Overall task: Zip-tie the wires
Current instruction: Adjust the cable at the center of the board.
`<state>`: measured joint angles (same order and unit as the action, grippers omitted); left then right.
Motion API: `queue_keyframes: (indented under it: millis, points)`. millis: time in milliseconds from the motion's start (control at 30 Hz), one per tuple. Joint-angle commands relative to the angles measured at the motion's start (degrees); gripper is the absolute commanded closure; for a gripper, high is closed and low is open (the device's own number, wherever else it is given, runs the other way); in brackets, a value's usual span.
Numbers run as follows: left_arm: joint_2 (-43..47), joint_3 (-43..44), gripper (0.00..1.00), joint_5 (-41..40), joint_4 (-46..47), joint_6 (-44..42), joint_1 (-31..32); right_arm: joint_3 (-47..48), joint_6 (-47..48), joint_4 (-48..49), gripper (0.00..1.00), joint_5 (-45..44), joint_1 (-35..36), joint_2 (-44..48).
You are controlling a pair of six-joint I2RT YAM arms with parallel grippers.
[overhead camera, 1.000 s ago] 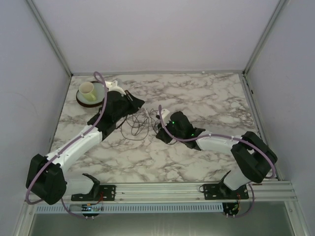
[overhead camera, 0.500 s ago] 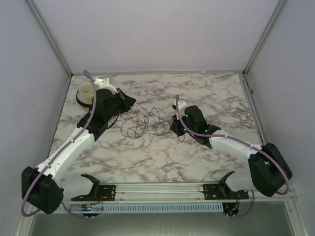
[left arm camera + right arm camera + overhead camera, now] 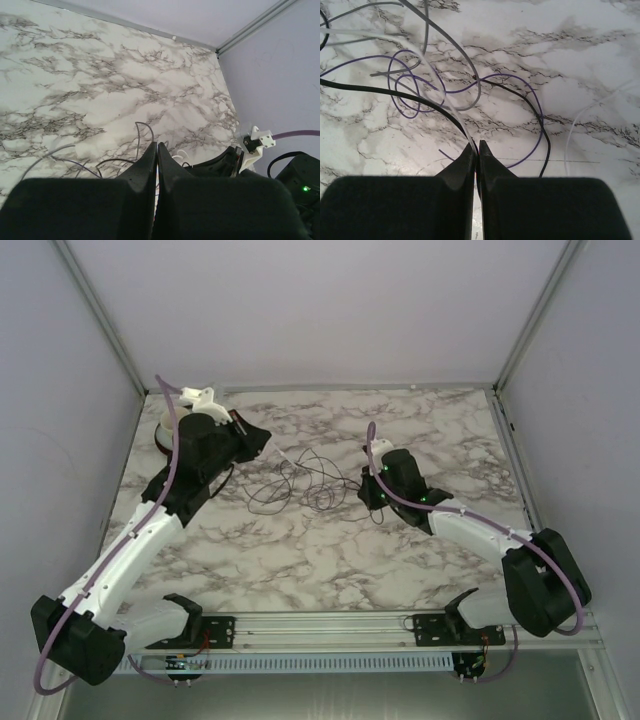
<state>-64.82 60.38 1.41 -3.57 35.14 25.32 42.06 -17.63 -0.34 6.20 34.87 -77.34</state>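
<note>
Arms have drawn apart: right hand pinches strands of the wires, left hand is pressed together far left, tangle strung out mid-surface; I judge it still untied.

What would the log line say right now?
left gripper: shut | right gripper: shut on wires | wires: loose tangle on table, not bundled yet

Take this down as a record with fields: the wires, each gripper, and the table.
wires: loose tangle of thin strands, unbundled, on the table between the two grippers
left gripper: shut; nothing clearly held
right gripper: shut on the wires, strands pinched at its tips
table: white marble pattern
</note>
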Motion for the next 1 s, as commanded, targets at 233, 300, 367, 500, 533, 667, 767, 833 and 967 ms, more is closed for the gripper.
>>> queue_keyframes:
  millis: [233, 300, 367, 500, 533, 667, 767, 833, 967]
  points:
    - [1.23, 1.64, 1.00, 0.79, -0.42, -1.49, -0.45, 2.57, -1.08, 3.58, 0.78, 3.56, -0.76, -0.08]
    - [1.20, 2.11, 1.00, 0.70, -0.68, -1.78, -0.45, 2.69, -0.56, 3.32, 0.65, 2.72, -0.91, 0.97]
    - [1.06, 2.87, 1.00, 0.85, -1.11, -2.20, -0.45, 2.65, -0.06, 2.78, 0.53, 0.94, -1.30, 2.45]
    - [0.79, 4.39, 1.00, 1.67, -1.41, -3.11, -0.45, 2.59, 1.60, 2.54, 0.46, -0.96, -2.53, 5.81]
    - [0.68, 4.83, 1.00, 2.06, -1.49, -3.50, -0.45, 2.81, 2.31, 2.54, 0.45, -1.45, -2.83, 6.60]
    - [0.17, 5.76, 1.00, 3.48, -1.79, -4.48, -0.45, 2.69, 5.18, 5.89, 0.43, -1.38, -3.38, 8.71]
    - [-0.35, 5.72, 1.00, 4.17, -1.64, -4.55, -0.45, 1.31, 5.84, 14.14, 0.43, 2.42, -3.41, 8.90]
    - [-0.52, 5.59, 1.00, 4.35, -1.65, -4.53, -0.45, 1.15, 4.72, 20.34, 0.44, 5.96, -3.41, 7.95]
    - [-0.65, 5.47, 1.00, 4.66, -1.47, -4.46, -0.38, 3.48, 0.37, 29.38, 0.53, 15.82, -3.30, 2.93]
